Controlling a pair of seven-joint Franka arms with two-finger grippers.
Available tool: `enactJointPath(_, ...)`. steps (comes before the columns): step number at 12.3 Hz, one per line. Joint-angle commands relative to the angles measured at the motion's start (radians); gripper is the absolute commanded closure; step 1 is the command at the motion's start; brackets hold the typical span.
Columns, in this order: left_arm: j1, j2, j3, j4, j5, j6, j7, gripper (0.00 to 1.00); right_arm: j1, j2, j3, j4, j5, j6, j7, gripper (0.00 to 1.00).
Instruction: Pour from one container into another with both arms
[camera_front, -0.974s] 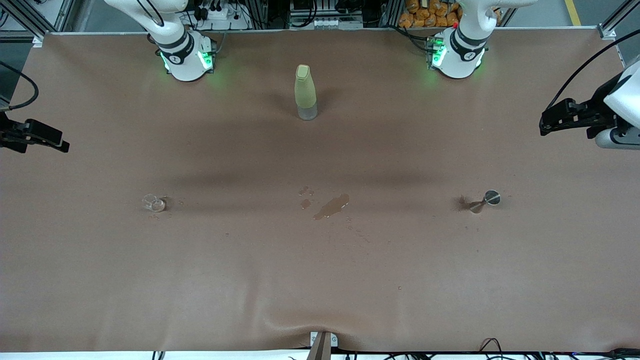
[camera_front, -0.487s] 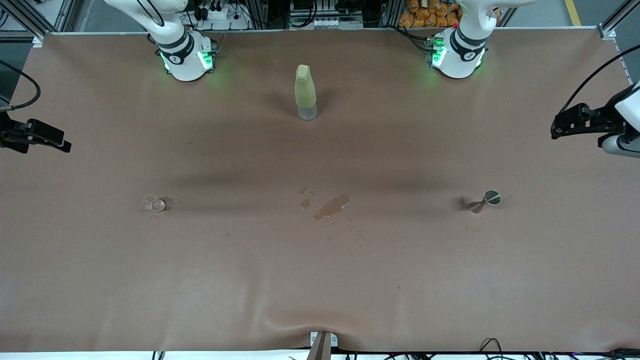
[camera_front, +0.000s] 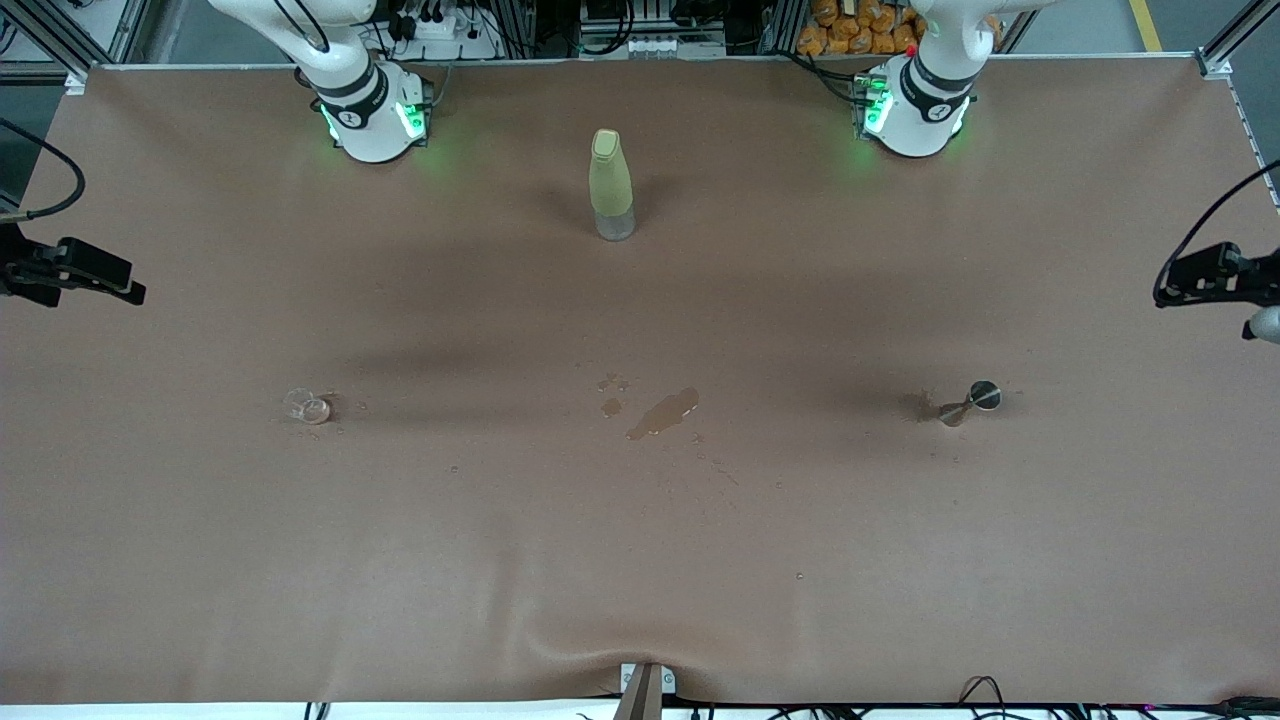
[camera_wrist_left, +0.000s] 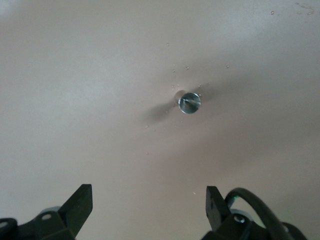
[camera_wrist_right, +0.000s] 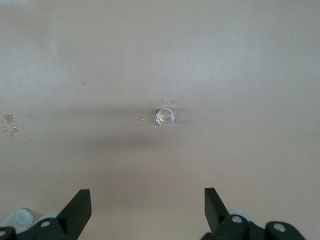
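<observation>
Front view: you get even, moderate overhead light; soft dark bands cross the middle of the frame.
Arm bases: green glow spills onto the table (camera_front: 200, 560), top of frame.
Wrist views: paler, washed, soft-focused; faint shadows beside each cup.

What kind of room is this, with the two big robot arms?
It looks like a robot lab. Two white arms are bolted along one edge of a big brown table, with metal framing and cables past that edge. A tall bottle, a tiny clear cup and a small metal cup stand on it.
</observation>
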Motion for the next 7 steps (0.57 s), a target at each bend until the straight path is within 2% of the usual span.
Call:
enactJointPath(1,0.074,0.049,-0.005,0.015,-0.066,0.043,0.139,0.0,0.009,0.007,-0.001,0.023,-0.017,-0.01,0.01,0.0)
enactJointPath(4,0.157,0.119,-0.005,0.015,-0.2,0.079,0.306,0.0,0.077,0.007,-0.097,0.021,-0.014,-0.01,-0.011,0.0)
enactJointPath(7,0.258,0.208,-0.005,0.015,-0.414,0.076,0.528,0.0,0.066,0.006,-0.122,0.02,-0.017,-0.017,-0.205,0.0)
